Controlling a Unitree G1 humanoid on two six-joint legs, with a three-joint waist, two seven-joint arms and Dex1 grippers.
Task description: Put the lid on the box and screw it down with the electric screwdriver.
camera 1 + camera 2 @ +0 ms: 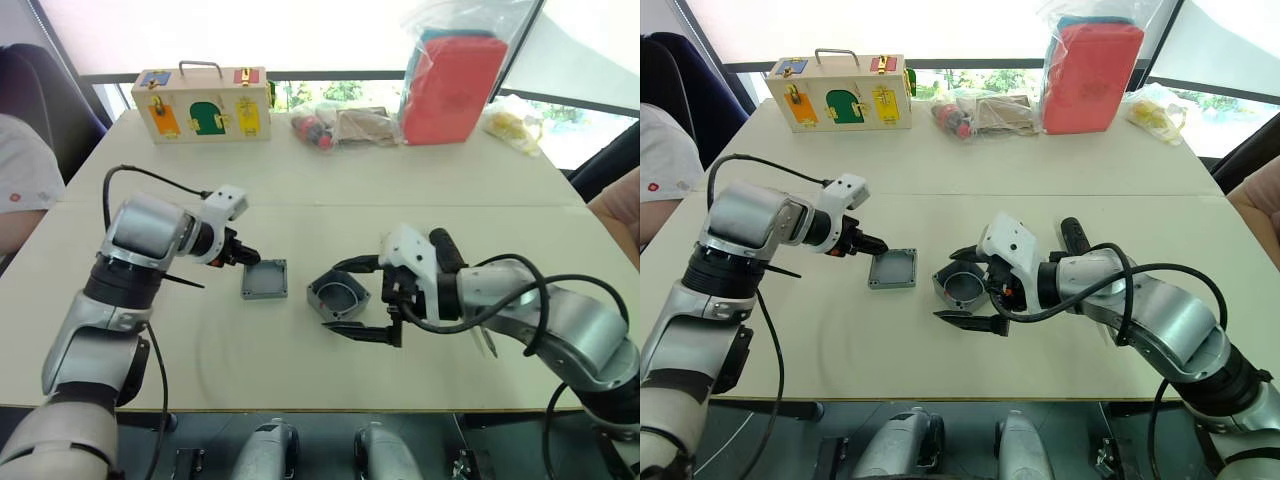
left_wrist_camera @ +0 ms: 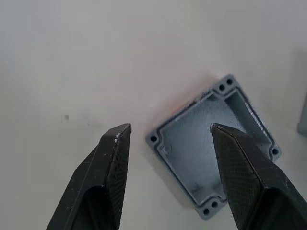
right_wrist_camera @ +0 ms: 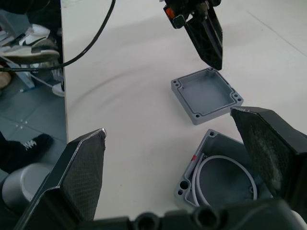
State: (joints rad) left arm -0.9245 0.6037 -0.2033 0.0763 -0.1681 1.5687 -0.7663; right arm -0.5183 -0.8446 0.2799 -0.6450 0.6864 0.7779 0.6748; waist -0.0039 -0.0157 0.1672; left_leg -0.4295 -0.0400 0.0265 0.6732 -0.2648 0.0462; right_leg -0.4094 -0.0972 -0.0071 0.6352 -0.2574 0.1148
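With the left tool [image 1: 244,257] spread open just beside the shallow square grey plastic lid [image 1: 264,279], itself near the deep grey plastic box [image 1: 337,296] straddled by the open right tool [image 1: 362,297], an off-centre pinch may skid the lid across the counter [image 1: 300,370].

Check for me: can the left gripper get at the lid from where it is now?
Probably yes. The left gripper hangs open just beside the lid, which lies hollow side up on the table with bare surface around it. The box sits apart toward the right gripper, so nothing blocks the approach.
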